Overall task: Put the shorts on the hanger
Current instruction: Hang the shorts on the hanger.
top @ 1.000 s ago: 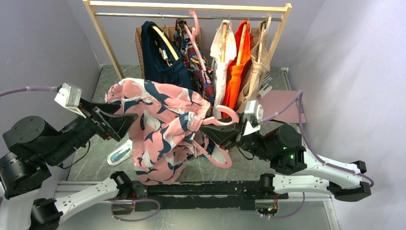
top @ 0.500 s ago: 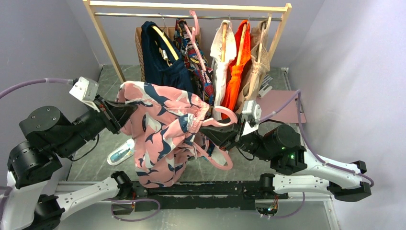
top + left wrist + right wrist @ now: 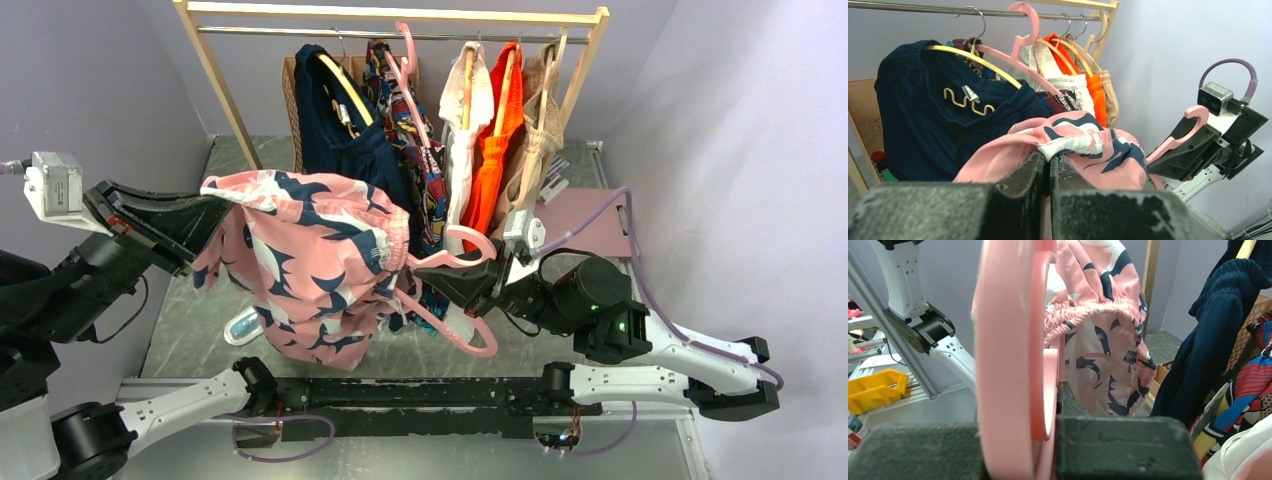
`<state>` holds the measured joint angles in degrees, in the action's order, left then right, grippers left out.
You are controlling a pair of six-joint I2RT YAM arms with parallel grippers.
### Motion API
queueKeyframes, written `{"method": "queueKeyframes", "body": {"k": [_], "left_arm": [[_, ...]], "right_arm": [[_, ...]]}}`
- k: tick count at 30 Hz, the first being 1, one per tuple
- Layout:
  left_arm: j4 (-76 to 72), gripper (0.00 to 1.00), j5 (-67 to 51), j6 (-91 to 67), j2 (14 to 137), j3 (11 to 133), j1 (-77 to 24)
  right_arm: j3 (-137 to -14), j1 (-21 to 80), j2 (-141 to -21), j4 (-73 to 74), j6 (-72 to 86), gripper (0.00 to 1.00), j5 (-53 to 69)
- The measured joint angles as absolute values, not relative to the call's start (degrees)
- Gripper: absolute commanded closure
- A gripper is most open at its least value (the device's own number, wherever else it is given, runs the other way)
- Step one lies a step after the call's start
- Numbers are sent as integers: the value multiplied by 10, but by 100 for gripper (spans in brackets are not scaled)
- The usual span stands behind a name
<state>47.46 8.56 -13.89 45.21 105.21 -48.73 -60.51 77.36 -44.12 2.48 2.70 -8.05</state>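
Shorts [image 3: 310,255] pinched at one edge in closed left gripper [image 3: 200,216], hanging on pink hanger [image 3: 465,259] clamped in closed right gripper [image 3: 448,282].

One hanger [image 3: 470,345] end inside shorts [image 3: 300,250]

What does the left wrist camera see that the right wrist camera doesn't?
Only the left wrist view shows the metal clothes rail and the left gripper shut on the loose pink fabric shorts with navy waves. Only the right wrist view shows a yellow plastic bin. Both show the shorts, the pale-pink plastic hanger and a navy-blue garment.
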Motion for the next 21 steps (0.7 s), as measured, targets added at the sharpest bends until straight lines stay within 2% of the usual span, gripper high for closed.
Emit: {"method": "queueKeyframes", "body": {"k": [7,8,9,11,14,16,21], "left_arm": [[481,93,86,-134,465,1033,-487],[485,89,86,-132,473,1033,-487],[488,78,86,-130,479,1033,-487],[499,43,86,-126,494,1035,-487],[516,7,84,-118,517,1053,-487],[523,0,83,-116,522,1067,-487],[518,2,80,-114,501,1091,-487]], "right_arm": [[-610,774,-436,7,28,100,-41],[-612,774,-437,4,28,100,-32],[-615,773,-437,2,29,100,-27],[-620,773,-437,0,30,100,-23],[-622,772,-436,-1,29,100,-23],[-622,772,-435,1,29,100,-24],[-643,772,-435,42,12,100,-38]]}}
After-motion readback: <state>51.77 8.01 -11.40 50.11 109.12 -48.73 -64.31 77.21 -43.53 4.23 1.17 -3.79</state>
